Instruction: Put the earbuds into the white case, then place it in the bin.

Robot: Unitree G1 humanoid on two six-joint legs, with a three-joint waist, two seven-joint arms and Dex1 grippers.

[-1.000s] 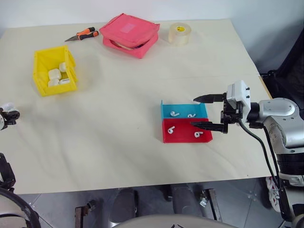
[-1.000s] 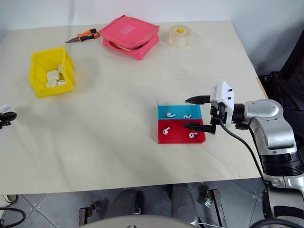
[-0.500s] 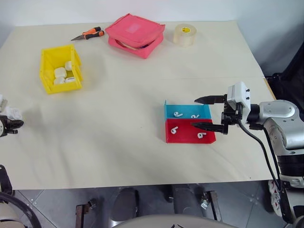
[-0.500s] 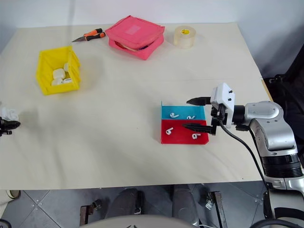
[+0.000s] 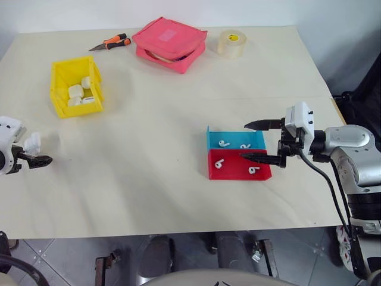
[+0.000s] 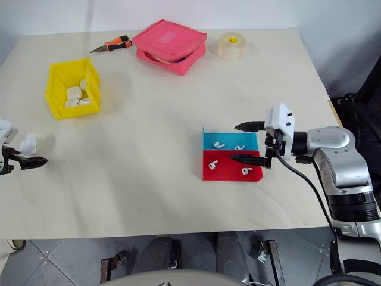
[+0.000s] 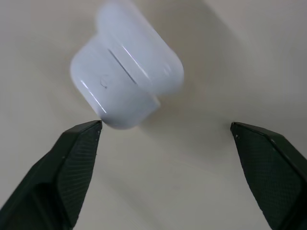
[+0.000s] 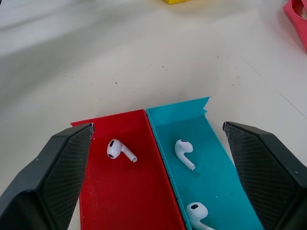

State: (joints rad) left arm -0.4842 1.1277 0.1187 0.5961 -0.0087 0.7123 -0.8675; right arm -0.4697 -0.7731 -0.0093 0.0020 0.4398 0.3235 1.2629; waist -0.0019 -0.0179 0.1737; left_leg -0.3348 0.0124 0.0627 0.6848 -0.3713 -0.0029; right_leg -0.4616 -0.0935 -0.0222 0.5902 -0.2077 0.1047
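Your left gripper (image 7: 165,129): fingers apart, white case (image 7: 127,76) loose at their tips on the surface (image 5: 149,155). Your right gripper (image 5: 259,141): fingers apart, above red tray (image 5: 235,170) and blue tray (image 5: 232,138) holding earbuds (image 8: 120,149). Yellow bin (image 5: 76,86): far left.

A wide cream table (image 5: 166,179) takes up most of the scene, its surface matte and evenly lit with soft, faint shadows. Beyond its far edge rises a plain pale wall (image 5: 71,15). Past the near edge lies a grey tiled floor (image 5: 65,262), with dark fabric (image 5: 363,95) at the right.
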